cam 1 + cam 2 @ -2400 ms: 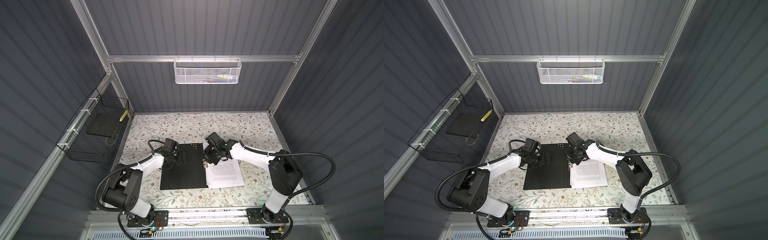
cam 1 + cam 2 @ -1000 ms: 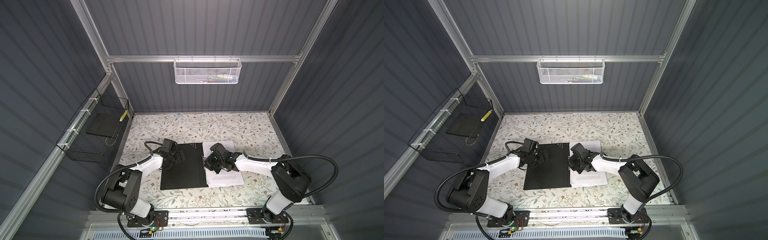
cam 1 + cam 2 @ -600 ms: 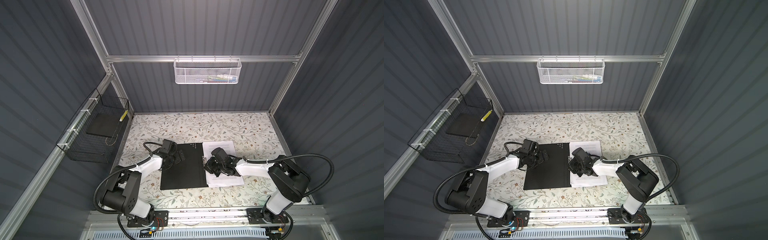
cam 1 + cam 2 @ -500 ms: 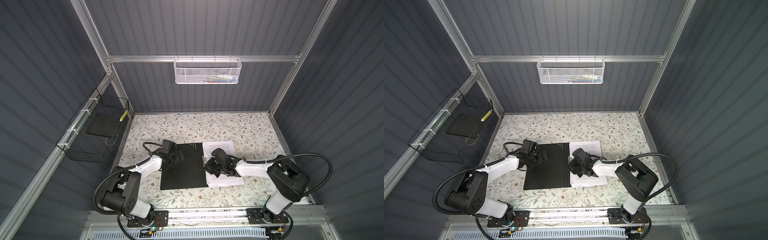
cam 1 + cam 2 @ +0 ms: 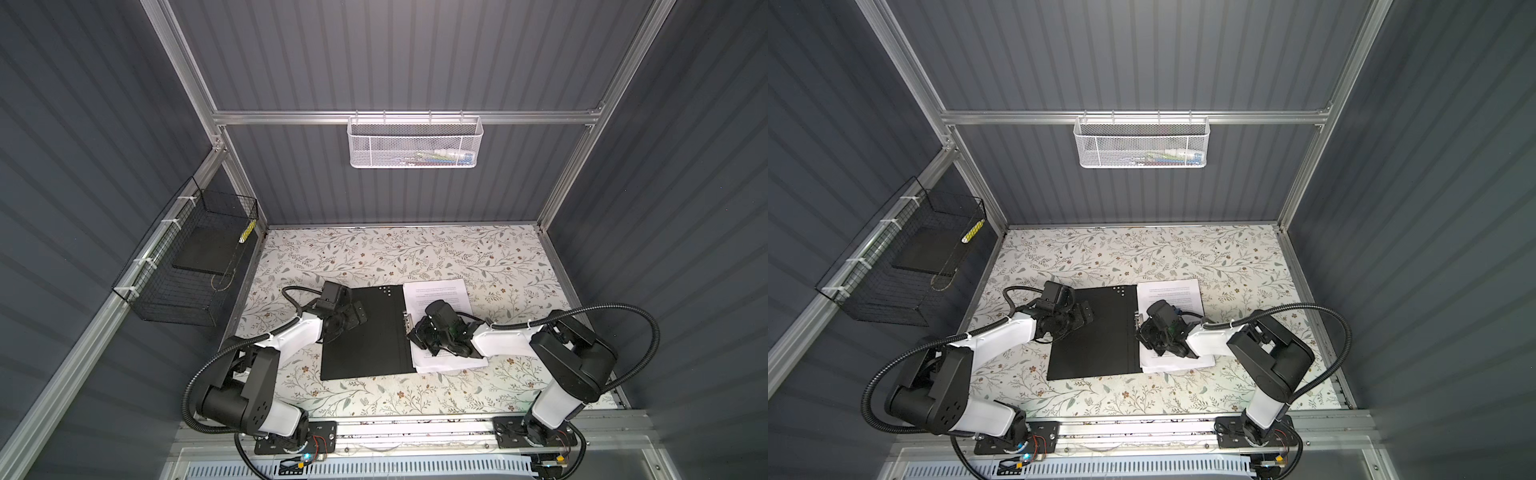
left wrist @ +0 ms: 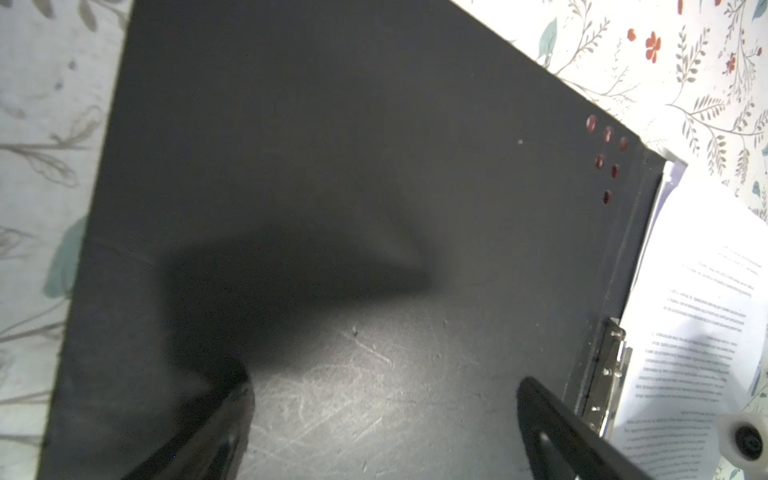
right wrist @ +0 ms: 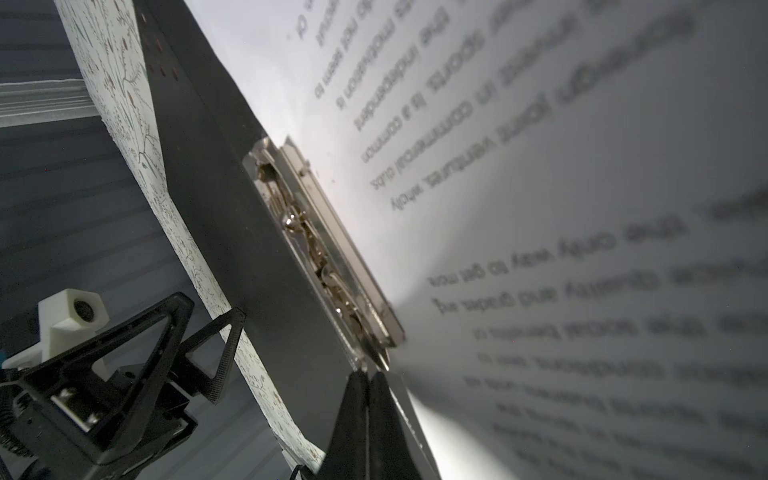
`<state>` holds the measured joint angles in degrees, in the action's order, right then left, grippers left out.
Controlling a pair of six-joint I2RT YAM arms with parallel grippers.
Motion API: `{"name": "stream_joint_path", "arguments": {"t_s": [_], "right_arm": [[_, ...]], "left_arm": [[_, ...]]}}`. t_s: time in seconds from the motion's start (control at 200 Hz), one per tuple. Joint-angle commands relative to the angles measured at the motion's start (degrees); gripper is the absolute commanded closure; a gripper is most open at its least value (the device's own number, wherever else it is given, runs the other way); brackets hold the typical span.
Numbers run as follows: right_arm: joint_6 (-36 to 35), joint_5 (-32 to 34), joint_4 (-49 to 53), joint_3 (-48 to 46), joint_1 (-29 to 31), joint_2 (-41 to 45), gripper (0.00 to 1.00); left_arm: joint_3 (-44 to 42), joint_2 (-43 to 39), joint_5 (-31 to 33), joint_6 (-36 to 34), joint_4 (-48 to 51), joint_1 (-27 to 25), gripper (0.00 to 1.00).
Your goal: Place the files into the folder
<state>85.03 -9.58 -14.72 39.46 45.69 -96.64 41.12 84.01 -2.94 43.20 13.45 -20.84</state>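
**Folder (image 5: 370,349) open on the bench (image 5: 415,249), files (image 5: 436,291) at its spine**

Folder lies flat with its black inside up, toward the near middle of the flowered bench in both top views. I see its metal clip (image 5: 406,322) running along the spine, on the right edge of the black panel. A cluster of small holes (image 6: 606,162) shows red near the far corner by the spine. The files sit as a white stack of printed sheets just right of the spine, with their left edge against the clip. Whether that edge is under the clip I cannot tell.

My left hand (image 5: 348,323) hangs low over the left part of the black panel, spread wide with nothing in it. The left wrist view shows bare black board between the two fingers (image 6: 216,424).

My right hand (image 7: 368,380) is clenched, its fingers pressed together. Its tip is down at the near end of the clip, where the sheets meet the spine. The close view is blurred there, so a sheet edge may be caught between the fingers, but I cannot confirm it. The right arm lies across the near part of the files.
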Motion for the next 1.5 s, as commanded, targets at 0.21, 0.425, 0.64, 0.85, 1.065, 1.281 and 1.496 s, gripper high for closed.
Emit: {"name": "stream_joint_path", "arguments": {"t_s": [0.21, 0.425, 0.64, 0.85, 1.065, 1.281, 1.496], "right_arm": [[-0.9, 2.6, 13.7, -2.2, -0.5, -11.0, 1.00], [-4.7, 0.0, 10.8, -1.2, -0.5, -9.3, 1.00], [-9.4, -3.8, 9.6, 3.5, 0.0, -7.3, 0.91], [-12.6, -5.1, 7.7, 4.3, 0.1, -3.6, 0.62], [-20.3, -7.1, 6.9, 5.3, -0.3, 5.1, 0.38], [-33.3, -7.9, 14.6, 3.7, -9.3, 15.3, 0.11], [-47.7, -5.4, 26.4, 3.2, -23.3, 18.2, 0.01]], "left_arm": [[-4.2, 3.1, 2.1, 1.5, 8.5, 0.8, 0.00], [-5.5, 3.2, 1.7, 1.8, 7.4, 0.8, 0.00], [-6.0, 2.9, 0.7, 1.9, 6.8, 0.8, 0.01], [-0.6, 4.0, -2.1, -2.6, 9.0, 1.0, 0.00], [9.3, 2.7, -5.8, -9.3, 13.7, 1.7, 0.00], [12.5, -4.3, -12.9, -13.9, 17.6, 8.7, 0.00], [7.4, -7.2, -22.9, -21.4, 17.9, 21.3, 0.00]]}}
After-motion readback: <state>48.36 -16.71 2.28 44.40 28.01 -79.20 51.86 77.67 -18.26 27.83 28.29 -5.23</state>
